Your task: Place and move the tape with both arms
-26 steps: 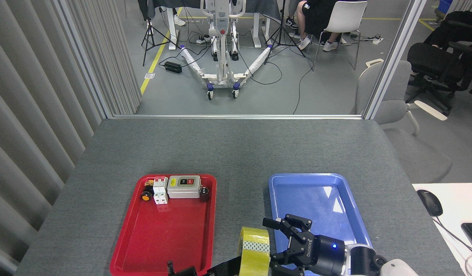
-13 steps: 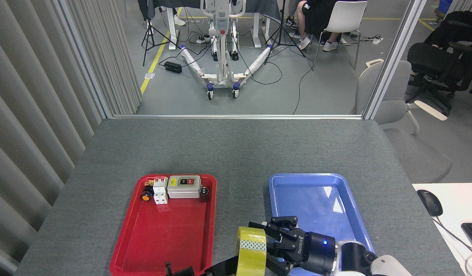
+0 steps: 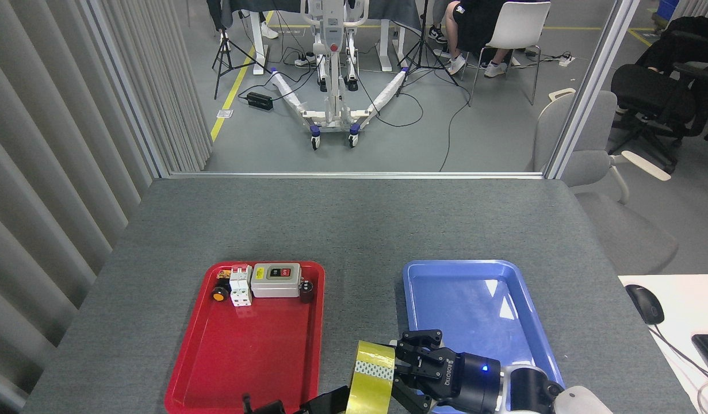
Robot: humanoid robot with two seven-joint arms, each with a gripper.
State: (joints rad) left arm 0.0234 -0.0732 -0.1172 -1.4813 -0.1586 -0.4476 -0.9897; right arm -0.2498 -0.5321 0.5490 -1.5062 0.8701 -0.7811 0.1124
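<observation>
The yellow tape (image 3: 372, 376) stands on edge and tilted, low in the head view, between the red tray (image 3: 247, 351) and the blue tray (image 3: 474, 299). My left gripper (image 3: 322, 401) reaches it from the lower left; only its black fingers (image 3: 330, 398) show above the frame's edge, pressed to the roll's left face. My right gripper (image 3: 401, 368) comes in from the right, its fingers (image 3: 414, 339) curled in against the roll's right side.
The red tray holds a grey switch box (image 3: 276, 280), a white breaker (image 3: 240, 286) and a small orange push button (image 3: 218, 295) at its far end. The blue tray holds nothing. A mouse (image 3: 644, 303) lies on a white desk at right.
My right gripper has moved left onto the tape and its fingers have curled in from wide open. The roll has tipped and shifted slightly left and down.
</observation>
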